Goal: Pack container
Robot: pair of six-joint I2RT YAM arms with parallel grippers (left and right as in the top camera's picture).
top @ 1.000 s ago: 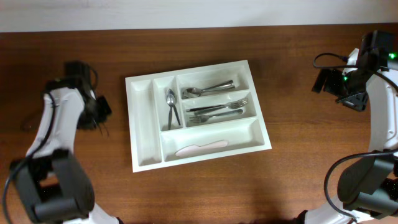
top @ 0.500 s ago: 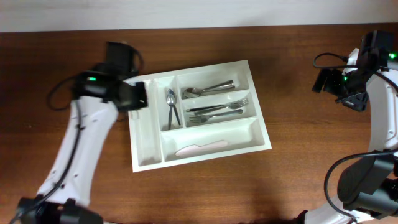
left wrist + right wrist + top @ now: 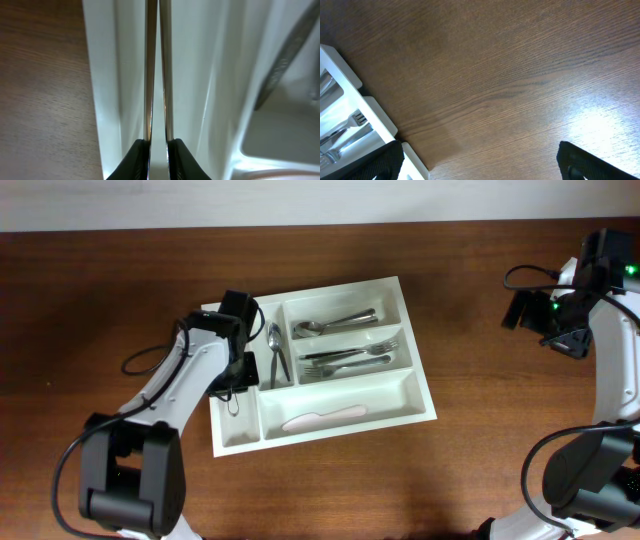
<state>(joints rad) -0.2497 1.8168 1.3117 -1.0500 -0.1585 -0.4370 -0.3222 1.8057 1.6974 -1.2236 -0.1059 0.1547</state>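
**A:** Start big. What carries everything?

**B:** One brown wooden worktop (image 3: 480,470). On it, about the middle, sits one white cutlery tray (image 3: 330,432), turned slightly askew. It has five compartments: two narrow upright ones on its left and three long crosswise ones on its right.

**A:** And the end effectors?

**B:** There are two. The left end effector (image 3: 158,150) is over the tray's outermost narrow compartment. Its fingers (image 3: 136,160) are nearly together, clamped on a pair of slim metal sticks (image 3: 150,70). The sticks run side by side, straight out along that compartment, just inside the tray's outer wall.

**A:** The right one?

**B:** The right end effector (image 3: 481,159) is well apart from the tray, off to its right. Its jaws are spread wide and it holds nothing. Bare wood lies below it, and a tray corner shows at the edge of its wrist view.

**A:** Now count the small things.

**B:** The second narrow compartment holds a spoon (image 3: 274,337) with a second, darker utensil beside it. The far crosswise compartment holds spoons (image 3: 335,323); they look like two, overlapping. The middle one holds forks (image 3: 375,360). I count at least two sets of tines, but the pile is too tangled to count further. The near one holds a single pale utensil (image 3: 322,418) lying lengthwise.
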